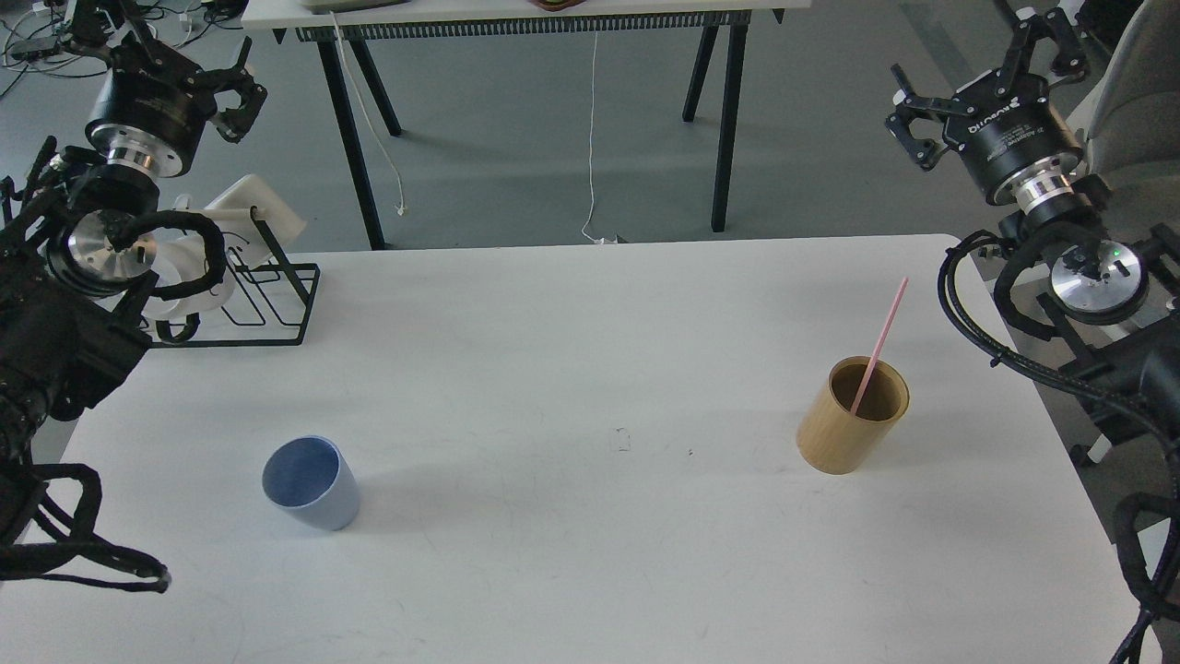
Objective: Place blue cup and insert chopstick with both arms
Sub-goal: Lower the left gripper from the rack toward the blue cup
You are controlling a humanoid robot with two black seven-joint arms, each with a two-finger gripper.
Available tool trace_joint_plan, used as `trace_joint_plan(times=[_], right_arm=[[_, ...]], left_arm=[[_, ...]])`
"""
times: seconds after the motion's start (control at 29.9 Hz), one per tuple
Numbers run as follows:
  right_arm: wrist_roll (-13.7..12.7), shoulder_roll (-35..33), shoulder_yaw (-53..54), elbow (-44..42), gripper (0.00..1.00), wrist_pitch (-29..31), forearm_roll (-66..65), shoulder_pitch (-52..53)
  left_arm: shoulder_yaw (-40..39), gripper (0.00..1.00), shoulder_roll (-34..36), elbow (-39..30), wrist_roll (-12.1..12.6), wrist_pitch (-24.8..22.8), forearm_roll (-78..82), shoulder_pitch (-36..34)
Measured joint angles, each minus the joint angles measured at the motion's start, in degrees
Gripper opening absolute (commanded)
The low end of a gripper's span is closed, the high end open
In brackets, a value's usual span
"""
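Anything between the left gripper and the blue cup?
Yes, in this view the wire rack. The blue cup stands alone on bare table; the wire rack sits farther back, beside the arm, below the left gripper.

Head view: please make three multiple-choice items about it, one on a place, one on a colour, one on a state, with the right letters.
1. Where is the chopstick?
A. flat on the table
B. in the tan holder
C. in the blue cup

2. What colour is the chopstick?
A. pink
B. green
C. black

3. What state is the blue cup in?
A. upright and empty
B. upside down
C. held by the left gripper

Answers: 1 B, it leans out of the holder's mouth. 2 A, its shaft is pink. 3 A, it stands alone, its open inside bare.
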Motion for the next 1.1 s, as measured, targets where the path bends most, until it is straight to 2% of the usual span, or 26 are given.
trace_joint_plan(times=[0.33, 0.47, 0.67, 0.9, 1.0, 1.1], right_arm=[[0.32, -0.13, -0.07, 0.81, 0.99, -0.02, -0.21, -0.5], [0.82, -0.01, 1.27, 1.07, 0.99, -0.02, -0.2, -0.51], [0.9, 0.07, 2.02, 1.09, 0.99, -0.02, -0.18, -0.52], [1.3, -0.29, 2.69, 1.09, 0.99, -0.02, -0.15, -0.31], [1.4, -0.81, 3.79, 1.37, 0.99, -0.02, -0.13, -0.2], [1.43, -2.16, 4.17, 1.93, 0.99, -0.02, -0.1, -0.16]], left_arm=[[0.04, 1.0, 0.59, -0.66, -0.06, 0.0, -0.02, 0.0], [0.9, 1.0, 2.32, -4.16, 0.1, 0.0, 0.3, 0.34], [2.97, 0.99, 12.01, -19.77, -0.26, 0.0, 6.47, 2.46], [3.21, 0.94, 23.18, -38.89, -0.57, -0.03, 28.96, 6.96], [2.64, 0.93, 28.74, -46.68, -2.85, -0.03, 39.96, 10.89], [2.62, 0.9, 34.53, -53.19, -7.35, -0.01, 49.5, 14.27]])
